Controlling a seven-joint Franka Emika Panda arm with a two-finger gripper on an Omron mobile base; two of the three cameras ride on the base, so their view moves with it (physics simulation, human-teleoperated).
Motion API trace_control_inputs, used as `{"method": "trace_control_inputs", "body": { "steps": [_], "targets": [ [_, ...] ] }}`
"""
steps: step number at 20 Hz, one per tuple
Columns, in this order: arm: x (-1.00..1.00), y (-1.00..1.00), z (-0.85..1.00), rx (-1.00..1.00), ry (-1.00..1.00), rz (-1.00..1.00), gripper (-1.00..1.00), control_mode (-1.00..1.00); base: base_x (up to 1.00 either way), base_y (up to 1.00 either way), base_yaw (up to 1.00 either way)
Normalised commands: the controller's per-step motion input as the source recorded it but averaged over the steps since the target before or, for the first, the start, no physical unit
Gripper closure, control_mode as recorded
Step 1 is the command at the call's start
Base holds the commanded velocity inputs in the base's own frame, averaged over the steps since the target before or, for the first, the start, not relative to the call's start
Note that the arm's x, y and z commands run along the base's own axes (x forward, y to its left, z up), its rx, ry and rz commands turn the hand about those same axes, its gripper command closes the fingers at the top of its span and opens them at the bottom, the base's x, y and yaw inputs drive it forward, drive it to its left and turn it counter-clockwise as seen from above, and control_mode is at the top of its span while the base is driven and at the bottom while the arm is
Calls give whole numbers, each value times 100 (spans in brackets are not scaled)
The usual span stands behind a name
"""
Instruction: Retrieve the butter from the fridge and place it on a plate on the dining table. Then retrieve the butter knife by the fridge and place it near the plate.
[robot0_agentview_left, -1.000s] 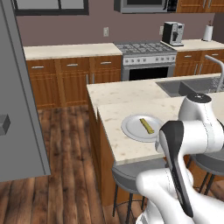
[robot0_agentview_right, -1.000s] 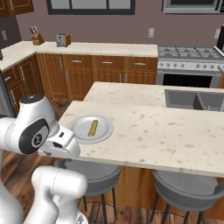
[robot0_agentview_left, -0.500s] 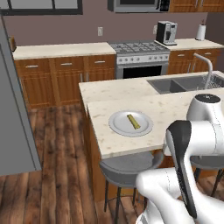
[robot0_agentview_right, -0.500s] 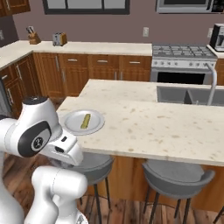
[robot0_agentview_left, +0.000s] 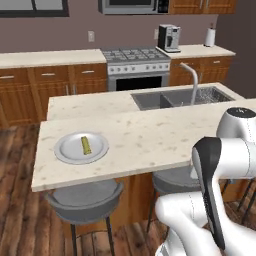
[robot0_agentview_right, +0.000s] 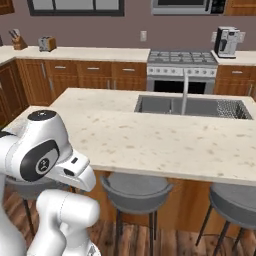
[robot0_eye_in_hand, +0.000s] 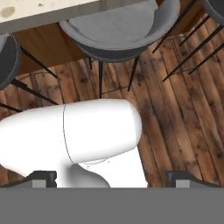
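The butter (robot0_agentview_left: 86, 145) lies on the plate (robot0_agentview_left: 65, 151), roughly at its middle and pointing away from the near edge. The plate sits near the left end of the dining table (robot0_agentview_left: 150, 135), close to its near edge, above a grey stool (robot0_agentview_left: 85, 200). A sink (robot0_agentview_left: 175, 97) with a tall tap (robot0_agentview_left: 190, 80) is set into the far right part of the table.

In the hand view the gripper (robot0_eye_in_hand: 111, 179) points down at the wooden floor (robot0_eye_in_hand: 175, 96), its two dark fingertips (robot0_eye_in_hand: 41, 178) set wide apart with nothing between them. It hangs higher than the stool seats (robot0_eye_in_hand: 118, 26), in front of the table's near edge, well apart from the butter; how far along the table it is I can't quite tell.
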Motion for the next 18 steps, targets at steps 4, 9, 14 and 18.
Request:
{"method": "trace_control_inputs", "body": {
  "steps": [4,9,14,18],
  "targets": [
    [0,0,0,0,0,0,-100,100,-3,-100,0],
    [0,0,0,0,0,0,-100,100,-10,-100,-9],
    [0,0,0,0,0,0,-100,100,0,-100,-7],
    [0,0,0,0,0,0,-100,100,0,-100,-6]
  ]
}}
